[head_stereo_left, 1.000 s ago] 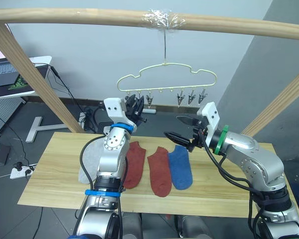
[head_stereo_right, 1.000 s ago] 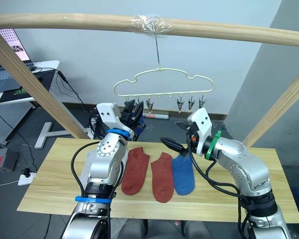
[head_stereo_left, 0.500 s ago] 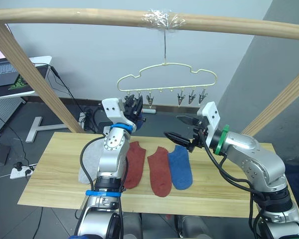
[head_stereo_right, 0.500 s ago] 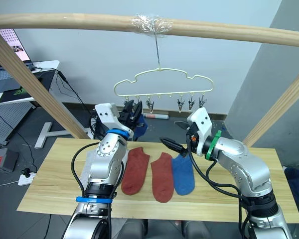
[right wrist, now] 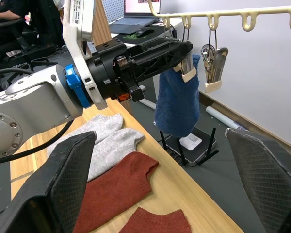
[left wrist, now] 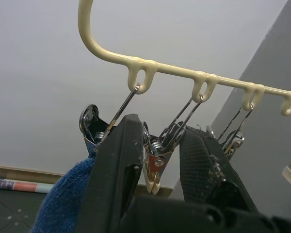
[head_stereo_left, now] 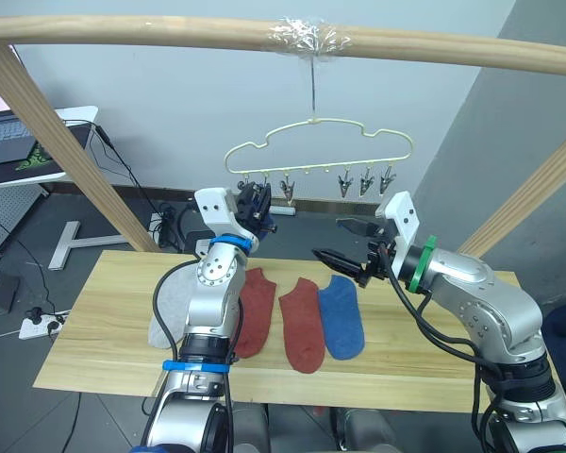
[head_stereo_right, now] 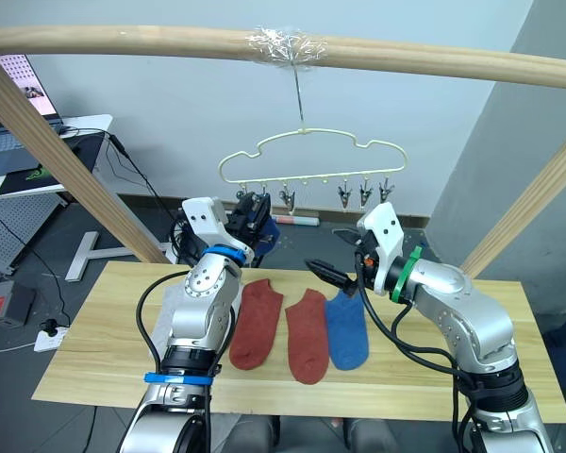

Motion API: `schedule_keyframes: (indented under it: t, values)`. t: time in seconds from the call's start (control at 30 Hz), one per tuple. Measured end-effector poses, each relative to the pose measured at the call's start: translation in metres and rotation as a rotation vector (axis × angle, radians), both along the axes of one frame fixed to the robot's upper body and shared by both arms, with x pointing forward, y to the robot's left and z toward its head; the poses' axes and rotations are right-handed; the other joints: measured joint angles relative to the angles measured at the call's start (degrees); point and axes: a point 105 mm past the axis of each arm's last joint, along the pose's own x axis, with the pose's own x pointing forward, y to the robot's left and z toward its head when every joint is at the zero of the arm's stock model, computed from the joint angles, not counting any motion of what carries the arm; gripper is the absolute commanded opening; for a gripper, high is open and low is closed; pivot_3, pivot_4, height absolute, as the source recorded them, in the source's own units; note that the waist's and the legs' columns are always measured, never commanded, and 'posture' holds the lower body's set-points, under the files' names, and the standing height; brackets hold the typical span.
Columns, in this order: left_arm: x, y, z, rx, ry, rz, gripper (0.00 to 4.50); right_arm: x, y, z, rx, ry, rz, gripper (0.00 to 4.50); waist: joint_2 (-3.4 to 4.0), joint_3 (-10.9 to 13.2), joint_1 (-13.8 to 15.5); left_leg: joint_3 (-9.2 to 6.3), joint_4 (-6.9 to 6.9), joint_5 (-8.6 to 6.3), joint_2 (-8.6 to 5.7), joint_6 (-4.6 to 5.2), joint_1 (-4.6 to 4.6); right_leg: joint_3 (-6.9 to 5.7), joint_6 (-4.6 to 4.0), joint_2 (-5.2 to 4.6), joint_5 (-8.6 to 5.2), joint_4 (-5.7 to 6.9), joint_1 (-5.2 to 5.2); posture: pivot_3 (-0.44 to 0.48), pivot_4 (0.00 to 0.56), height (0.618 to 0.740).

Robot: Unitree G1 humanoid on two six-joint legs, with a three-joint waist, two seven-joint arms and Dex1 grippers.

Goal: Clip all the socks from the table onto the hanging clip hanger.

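The pale yellow clip hanger (head_stereo_left: 316, 142) hangs by its hook from the rail. My left gripper (head_stereo_left: 258, 193) is raised to the hanger's left end, partly open around a metal clip (left wrist: 155, 167). A blue sock (right wrist: 177, 104) hangs from the neighbouring end clip, right beside those fingers. My right gripper (head_stereo_left: 326, 238) hovers open and empty above the table (head_stereo_left: 104, 349), to the right of the left gripper. Flat on the table lie grey socks (head_stereo_left: 174, 297), two rust red socks (head_stereo_left: 255, 307) (head_stereo_left: 302, 326) and a blue sock (head_stereo_left: 341, 316).
A thick wooden rail (head_stereo_left: 170, 33) spans overhead, braced by slanted posts (head_stereo_left: 57, 142) (head_stereo_left: 538, 189). Behind on the left is a white desk with a laptop (head_stereo_left: 19, 142), with cables and a power strip (head_stereo_left: 38, 326) on the floor. A seated person (right wrist: 9, 14) is in the background.
The hanger has swung slightly to the right. My left gripper stays at the left clips, and the right gripper has not moved.
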Motion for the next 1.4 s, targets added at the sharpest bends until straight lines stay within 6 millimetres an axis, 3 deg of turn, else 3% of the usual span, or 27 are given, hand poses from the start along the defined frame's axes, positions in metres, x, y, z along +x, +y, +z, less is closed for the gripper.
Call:
schedule_keyframes:
  t: [0.13,0.53,0.63,0.83,1.07,1.33,1.4]
  values:
    - [0.0,-0.001,0.002,0.001,-0.008,-0.012,0.01,0.0,0.0,0.0,-0.001,0.003,-0.001,4.5,0.0,0.0,0.0,0.0,0.0,0.0,0.0,0.0,0.01,0.0,0.0,0.0,0.0,0.0,0.0,0.068,0.169,0.74]
    - [0.0,-0.004,0.003,0.025,-0.013,-0.021,0.0,0.0,-0.001,-0.002,-0.003,0.007,-0.01,4.5,0.0,0.0,0.0,0.0,0.0,0.0,0.0,0.0,0.0,0.0,0.0,0.0,0.0,0.0,0.0,0.075,0.172,0.74]
    - [-0.001,-0.003,0.001,0.099,-0.014,-0.052,0.0,0.005,-0.009,-0.031,-0.078,0.068,-0.089,4.5,-0.01,0.0,0.0,0.0,-0.01,0.0,0.0,0.0,0.01,0.0,0.0,0.0,0.0,0.0,0.0,0.088,0.177,0.74]
    - [0.0,0.004,0.005,0.146,0.036,-0.126,0.0,0.011,-0.017,-0.123,-0.293,0.213,-0.169,4.5,-0.01,0.0,-0.2,0.03,-0.01,0.01,0.01,0.01,0.05,0.01,0.0,0.01,-0.01,0.02,-0.02,0.106,0.18,0.74]
    - [0.006,0.018,0.017,0.182,0.075,-0.148,0.0,0.013,-0.019,-0.187,-0.419,0.317,-0.22,4.5,-0.01,0.0,0.0,0.02,-0.03,0.02,0.02,-0.01,0.06,0.0,0.0,0.02,-0.01,0.01,-0.01,0.129,0.18,0.74]
    - [0.005,0.017,0.013,0.174,0.095,-0.154,0.0,0.029,-0.009,-0.2,-0.442,0.24,-0.256,4.5,-0.08,-0.1,0.0,0.03,-0.02,0.06,0.02,-0.04,0.25,0.02,0.0,0.02,0.0,0.02,0.17,0.14,0.174,0.74]
    - [0.005,0.016,0.011,0.172,0.103,-0.158,0.0,0.028,-0.009,-0.203,-0.452,0.226,-0.237,3.91,-0.08,-0.1,0.0,0.03,-0.02,0.07,0.02,-0.04,0.51,0.03,0.03,0.02,-0.01,0.0,0.45,0.14,0.172,0.74]
